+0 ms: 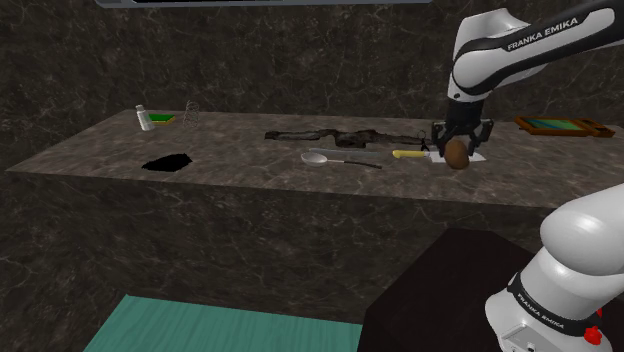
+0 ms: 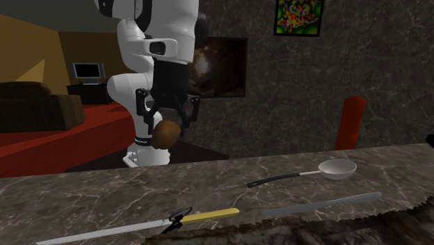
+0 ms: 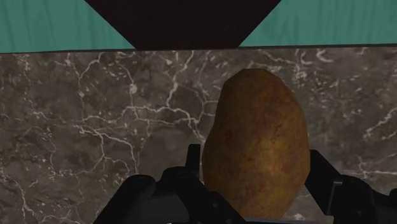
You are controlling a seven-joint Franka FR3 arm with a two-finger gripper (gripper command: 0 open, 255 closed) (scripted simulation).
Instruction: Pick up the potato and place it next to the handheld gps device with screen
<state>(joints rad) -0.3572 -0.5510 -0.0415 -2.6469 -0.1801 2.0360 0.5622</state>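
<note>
The potato (image 3: 257, 143), brown and speckled, stands on end right in the clasp of the black gripper (image 3: 256, 164). One finger (image 3: 193, 167) presses its flank and the other pins the opposite side, so the jaws are spread just the potato's width and closed on it. From the second exterior view the potato (image 2: 165, 133) hangs under the gripper (image 2: 167, 129), clear of the dark veined countertop (image 2: 104, 195).

In the shoulder view the potato (image 1: 457, 153) sits out toward 2 o'clock of the frame, gripper (image 1: 457, 149) straight above it and the white arm (image 1: 520, 45) rising at 12 o'clock. At the potato's 9 o'clock, close by, lies a yellow-handled knife (image 1: 410, 154), and its pale blade runs under the gripper. Farther along at 9 o'clock rests a white spoon (image 1: 318, 157), bowl pointing away from the potato. A long dark object (image 1: 340, 136) stretches behind both at roughly 10 o'clock.

At the potato's 2 o'clock there is the brown-framed handheld GPS device with a green screen (image 1: 563, 126). Well apart, down the countertop (image 1: 250, 155) at 9 o'clock, sits a flat black object (image 1: 167, 163). Beyond it at 10 o'clock stand a small white bottle (image 1: 144, 118) and a green-topped block (image 1: 163, 119). Below the counter edge, at 7 o'clock, a teal floor patch (image 1: 220, 335) shows beside the dark stand (image 1: 440, 290).
</note>
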